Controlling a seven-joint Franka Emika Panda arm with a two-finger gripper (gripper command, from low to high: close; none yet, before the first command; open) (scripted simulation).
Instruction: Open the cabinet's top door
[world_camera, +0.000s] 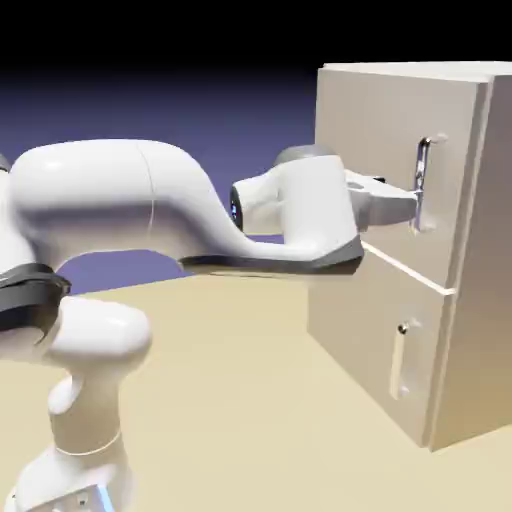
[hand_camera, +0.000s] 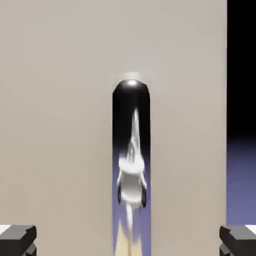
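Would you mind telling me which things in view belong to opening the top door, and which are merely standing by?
Belongs to the job:
- the cabinet
- the top door
- its silver bar handle
- the end effector, open at that handle

Standing by:
- the lower door
- its small pale handle
- the table

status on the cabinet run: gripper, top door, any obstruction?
Gripper open, at the silver handle, not closed on it. Top door looks shut. Nothing in the way.
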